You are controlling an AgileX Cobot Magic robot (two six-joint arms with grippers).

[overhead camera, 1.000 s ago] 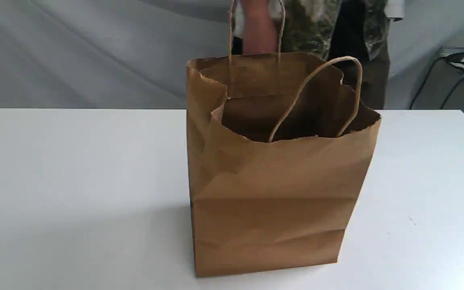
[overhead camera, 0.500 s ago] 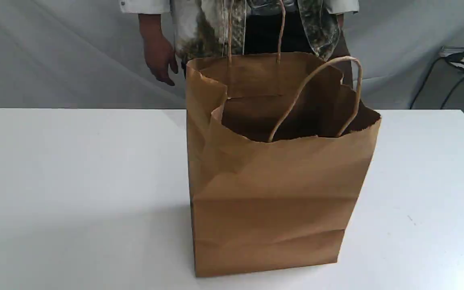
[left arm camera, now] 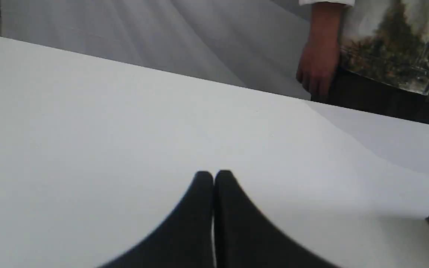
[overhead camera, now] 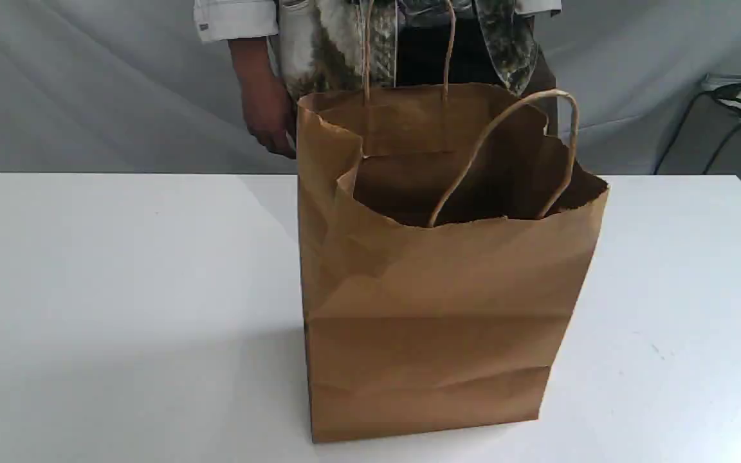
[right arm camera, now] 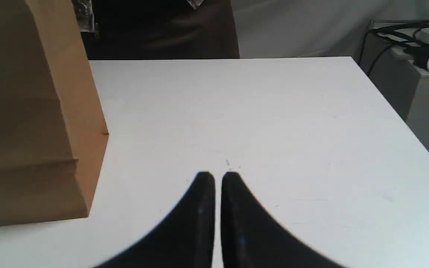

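The person's hand point(overhead camera: 271, 122) behind the table point(overhead camera: 119, 270) is hanging lower than it was half a second ago and closer to the rear left corner of the paper bag point(overhead camera: 441, 308). A second ago an arm was up at the rear handle point(overhead camera: 451, 45) instead. The bag itself is standing just as it stood in both earlier views, with the same creases and the same lean.

I am keeping my left claw point(left arm camera: 213, 173) clenched, its fingers pressed together with nothing between them, low over bare tabletop. Only a corner of the bag is showing at the edge of that wrist view, well apart from the claw. My right claw point(right arm camera: 218, 174) is also clenched on nothing, with only a thin slit between its fingers. It is hovering over the table, with the bag's side wall standing near it but not touching.

The bag is sitting upright near the middle of the table, mouth open, and its front handle point(overhead camera: 525, 106) is arching over the opening. Its inside is showing only shadowed brown paper walls, so I cannot tell what, if anything, is lying at the bottom.
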